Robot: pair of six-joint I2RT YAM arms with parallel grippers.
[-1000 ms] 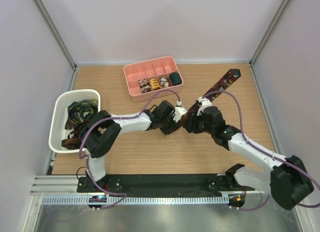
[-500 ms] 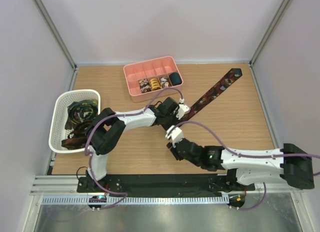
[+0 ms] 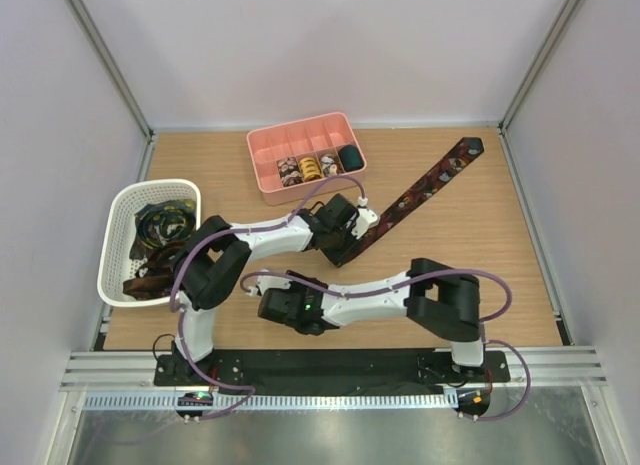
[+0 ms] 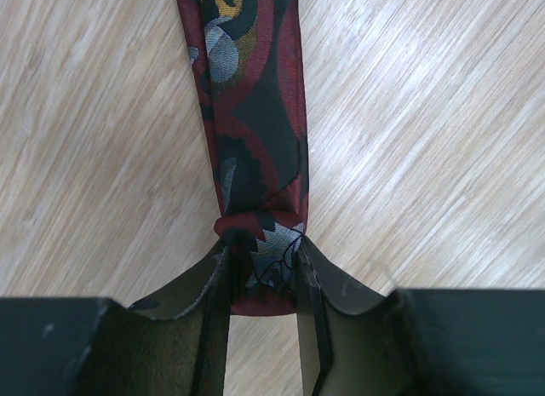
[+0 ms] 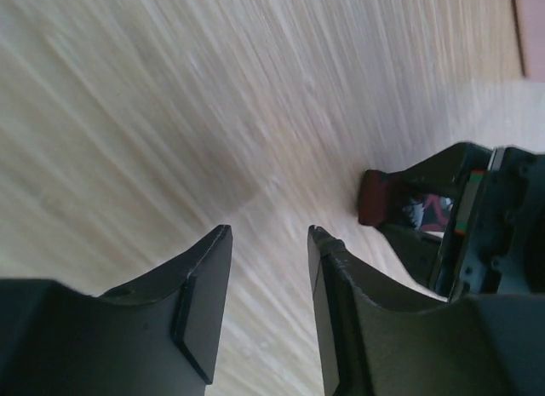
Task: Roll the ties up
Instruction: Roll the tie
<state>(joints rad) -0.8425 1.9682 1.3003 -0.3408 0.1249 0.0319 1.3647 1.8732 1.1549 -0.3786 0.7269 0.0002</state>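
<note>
Left gripper (image 4: 262,264) clenched on the near end of the dark red-print tie (image 4: 255,115). The tie lies flat, running diagonally across the table (image 3: 480,255) toward the far right corner. Right gripper (image 5: 268,243) has jaws apart and empty (low over bare wood).

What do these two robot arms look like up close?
The left arm and right arm have white tube links between chunky black joints. A thin purple cable loops along each. A small green light glows on the right one. Each ends in two flat, dark fingers.
</note>
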